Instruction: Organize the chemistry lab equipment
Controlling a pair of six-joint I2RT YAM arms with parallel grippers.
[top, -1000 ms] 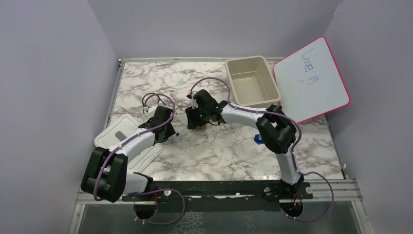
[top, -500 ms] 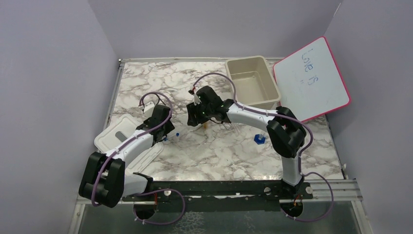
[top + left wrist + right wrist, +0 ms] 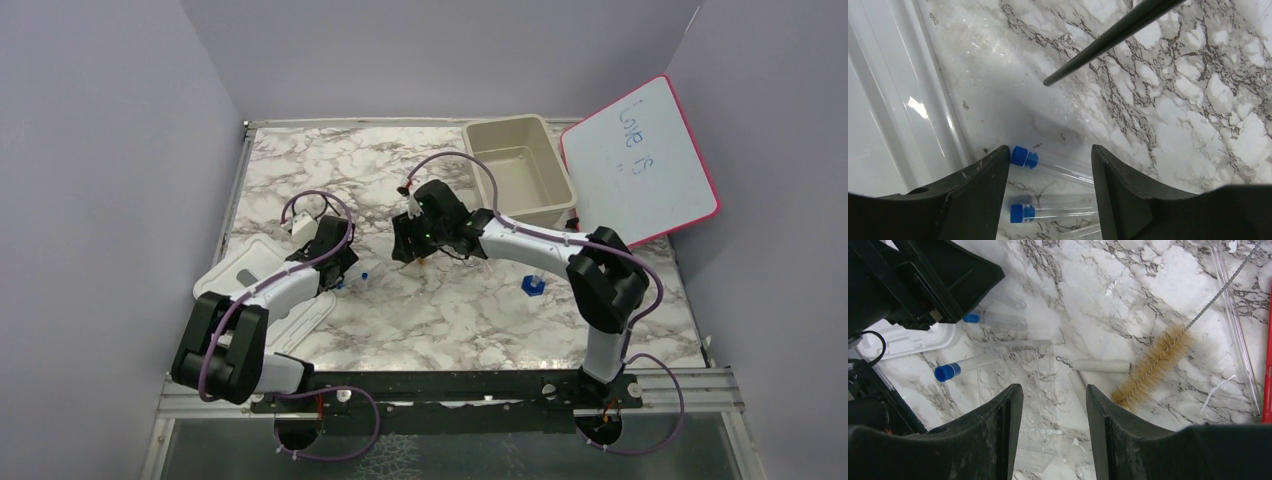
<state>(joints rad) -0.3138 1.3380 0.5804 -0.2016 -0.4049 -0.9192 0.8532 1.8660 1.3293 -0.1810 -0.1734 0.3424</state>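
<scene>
Tubes with blue caps [image 3: 1048, 162] lie on the marble table [image 3: 440, 320] just beside the white lid [image 3: 878, 100]. Over the last second my left gripper [image 3: 1050, 150] has shifted sideways over them. Its jaws are spread, two capped tubes cross the gap between them, and nothing is pinched yet. The right arm's elbow has swung out to the right while the right gripper [image 3: 1053, 387] has risen; it hangs spread wide and grasping nothing above the clear rack [image 3: 1018, 390]. I read that as a tube pick about to start, with the sorting hardly begun. The tubes are smooth, round and transparent, so I expect them to roll if nudged. The rack is clear plastic and nearly vanishes against the veined, glossy marble. The wire brush [image 3: 1153, 365] has a twisted metal stem and a tan, fuzzy head. A thin black rod [image 3: 1108, 35] crosses the left wrist view, perhaps the wire ring's stem, though I can't tell.
</scene>
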